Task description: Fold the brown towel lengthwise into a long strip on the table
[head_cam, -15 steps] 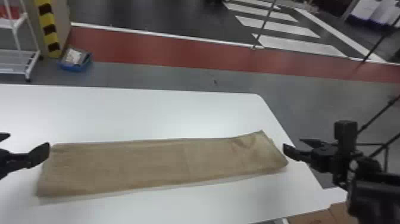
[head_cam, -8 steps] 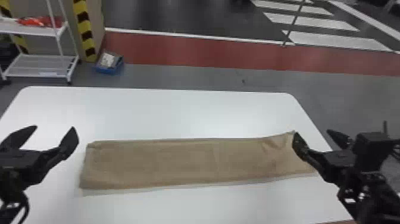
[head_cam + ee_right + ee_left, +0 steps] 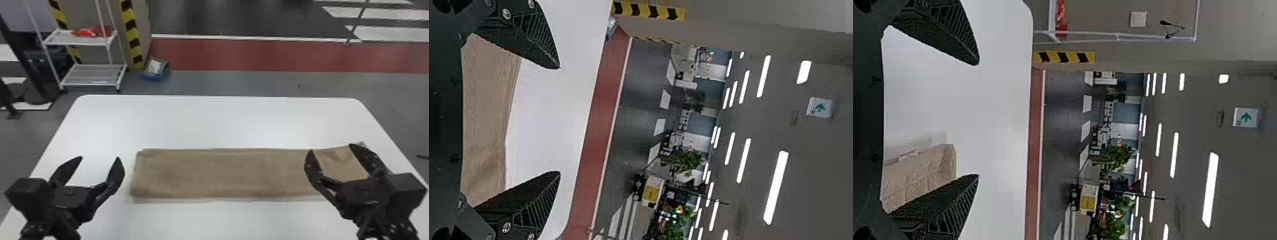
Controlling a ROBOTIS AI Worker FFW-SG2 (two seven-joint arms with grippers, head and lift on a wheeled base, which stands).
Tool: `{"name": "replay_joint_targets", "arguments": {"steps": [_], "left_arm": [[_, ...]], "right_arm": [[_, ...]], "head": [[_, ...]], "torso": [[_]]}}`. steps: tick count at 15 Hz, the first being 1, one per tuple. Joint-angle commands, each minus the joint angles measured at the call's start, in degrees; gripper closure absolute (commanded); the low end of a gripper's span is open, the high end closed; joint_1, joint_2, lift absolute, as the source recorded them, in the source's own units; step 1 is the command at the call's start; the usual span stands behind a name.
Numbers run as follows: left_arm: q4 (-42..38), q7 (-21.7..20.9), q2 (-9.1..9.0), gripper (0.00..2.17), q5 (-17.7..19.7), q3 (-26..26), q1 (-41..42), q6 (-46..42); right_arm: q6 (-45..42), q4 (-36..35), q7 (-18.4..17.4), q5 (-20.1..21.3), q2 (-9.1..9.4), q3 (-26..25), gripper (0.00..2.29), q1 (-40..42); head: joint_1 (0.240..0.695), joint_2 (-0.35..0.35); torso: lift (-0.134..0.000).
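A: Where is the brown towel (image 3: pixel 223 174) seen?
B: A long, narrow strip is formed by the brown towel, laid flat across the table (image 3: pixel 207 121). Creases are shown at its right end, where part of the cloth is hidden by the right claw (image 3: pixel 331 148).
A: And how is that claw posed?
B: Wide open, it is poised over the brown towel's right end, its two black fingers spread apart. The cloth is not touched.
A: The left claw (image 3: pixel 99 158)?
B: It, too, is opened wide, and is pictured just off the brown towel's left end. In the left wrist view, a corner of the cloth is framed between the parted fingers.
A: What is captured in the background?
B: Beyond the brown towel, to the left, a white wheeled rack (image 3: pixel 91 75) is seen, with red items (image 3: pixel 91 31) placed on its upper shelf. A blue bin (image 3: pixel 156 77) is spotted on the floor beyond the brown towel.
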Motion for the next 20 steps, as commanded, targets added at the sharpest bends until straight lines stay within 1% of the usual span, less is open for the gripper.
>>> {"name": "replay_joint_targets", "arguments": {"steps": [1,3,5,8,9,10,12,16,20], "left_arm": [[-2.70,0.59,-0.22,0.07,0.00,-0.18,3.91,-5.02],[-3.49,0.59,-0.22,0.07,1.23,0.08,5.23,-5.90],[-4.19,0.59,-0.22,0.07,1.67,0.26,5.67,-5.73],[-5.16,1.11,-0.57,0.07,1.58,-0.09,6.46,-5.73],[-5.34,2.43,-0.57,0.07,1.49,-0.27,6.72,-5.73],[-5.51,2.87,-0.57,0.07,1.49,-0.27,6.90,-5.73],[-6.22,4.63,-0.57,0.07,1.40,-0.27,7.51,-5.38],[-6.74,4.72,-0.57,0.07,1.40,0.08,7.78,-5.20],[-6.83,4.72,-0.83,0.07,1.23,-0.01,7.86,-4.50]], "right_arm": [[-9.78,3.11,-0.99,-0.84,0.31,3.50,0.14,1.22],[-11.72,4.52,-2.66,-2.43,0.31,5.17,0.14,1.66],[-6.44,3.99,-4.15,-3.66,0.31,6.31,0.14,1.66],[1.82,1.62,-6.17,-4.97,0.31,7.54,0.14,1.74],[2.52,1.36,-6.35,-5.33,0.31,8.07,0.14,1.74],[2.17,1.27,-6.35,-5.33,0.31,8.51,0.14,1.74],[1.47,1.27,-6.35,-5.33,0.31,8.95,0.14,1.74],[1.64,1.44,-6.17,-6.73,0.31,8.95,0.14,1.66],[2.34,1.53,-6.17,-6.91,0.31,8.69,0.14,1.48]], "head": [[0.695,0.010],[0.695,0.050],[0.695,0.079],[0.695,0.086],[0.695,0.086],[0.695,0.086],[0.695,0.103],[0.695,0.124],[0.695,0.125]], "torso": [[-0.092],[-0.092],[-0.092],[-0.092],[-0.092],[-0.092],[-0.092],[-0.092],[-0.092]]}}
